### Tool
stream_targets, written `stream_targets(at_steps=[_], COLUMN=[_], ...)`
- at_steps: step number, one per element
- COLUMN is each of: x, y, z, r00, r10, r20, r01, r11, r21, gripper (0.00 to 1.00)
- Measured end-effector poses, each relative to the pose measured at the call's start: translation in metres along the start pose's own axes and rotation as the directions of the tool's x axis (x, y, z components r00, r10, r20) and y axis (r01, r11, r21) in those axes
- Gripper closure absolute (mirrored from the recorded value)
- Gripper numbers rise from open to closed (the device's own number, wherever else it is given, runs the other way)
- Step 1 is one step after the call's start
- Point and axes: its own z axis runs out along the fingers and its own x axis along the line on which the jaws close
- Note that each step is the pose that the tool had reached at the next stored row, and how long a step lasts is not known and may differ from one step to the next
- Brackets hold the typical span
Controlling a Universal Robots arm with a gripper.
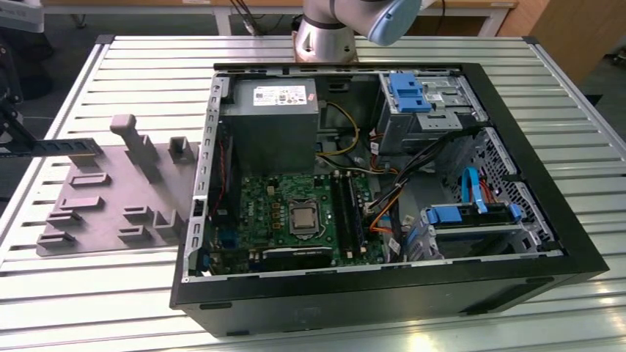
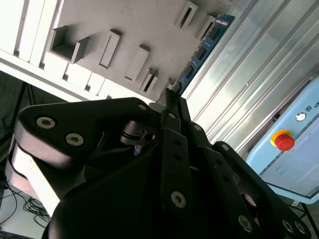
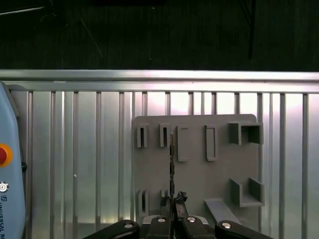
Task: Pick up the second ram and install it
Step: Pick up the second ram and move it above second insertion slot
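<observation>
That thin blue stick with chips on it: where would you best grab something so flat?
Pinch the second ram across its two broad flat faces near the middle, coming straight down onto its long edge. Seen edge-on it is very thin, so those faces probably offer the only real hold. The gripper clamps it just so.

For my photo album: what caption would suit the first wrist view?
Fingers shut on the second ram, held edge-on over the grey holder plate on a slatted table.
</observation>
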Motion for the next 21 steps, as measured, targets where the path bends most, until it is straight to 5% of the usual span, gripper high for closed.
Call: stream_targets(at_steps=[21], x=[-0.0005], y=[-0.0001], z=[-0.0107], r00=[1.0000], r10=[0.000], r20=[-0.0028], r01=[0.000], r11=[1.0000], r21=[0.0000], gripper=[0.86])
